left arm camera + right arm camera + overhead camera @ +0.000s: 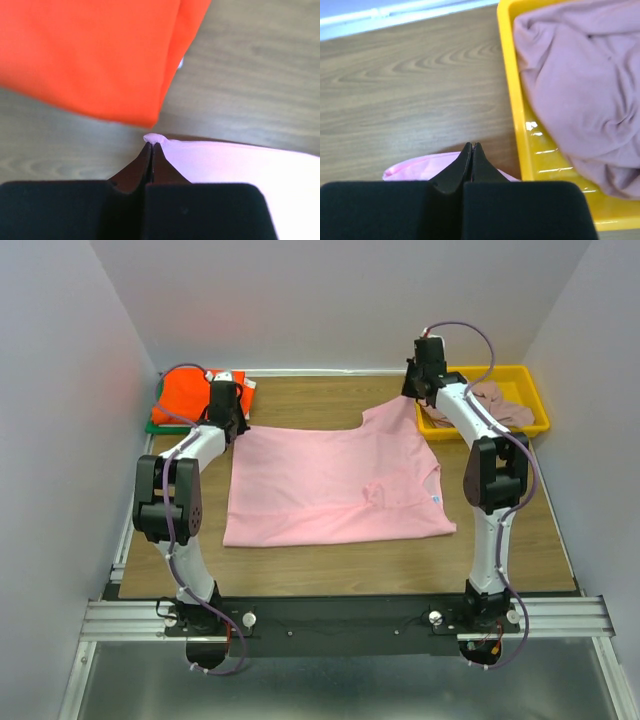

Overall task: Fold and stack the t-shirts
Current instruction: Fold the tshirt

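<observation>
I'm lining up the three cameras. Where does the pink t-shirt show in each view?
Top external: pink t-shirt spread mid-table, between both arms.
Left wrist: pink t-shirt lower right, corner pinched in the left gripper.
Right wrist: pink t-shirt at bottom edge, by the right gripper.
Shared landmark: the wooden table.

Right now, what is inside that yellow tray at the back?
A crumpled mauve t-shirt fills most of the yellow tray. Whether anything lies beneath the cloth cannot be seen; it covers part of the tray's floor.
</observation>
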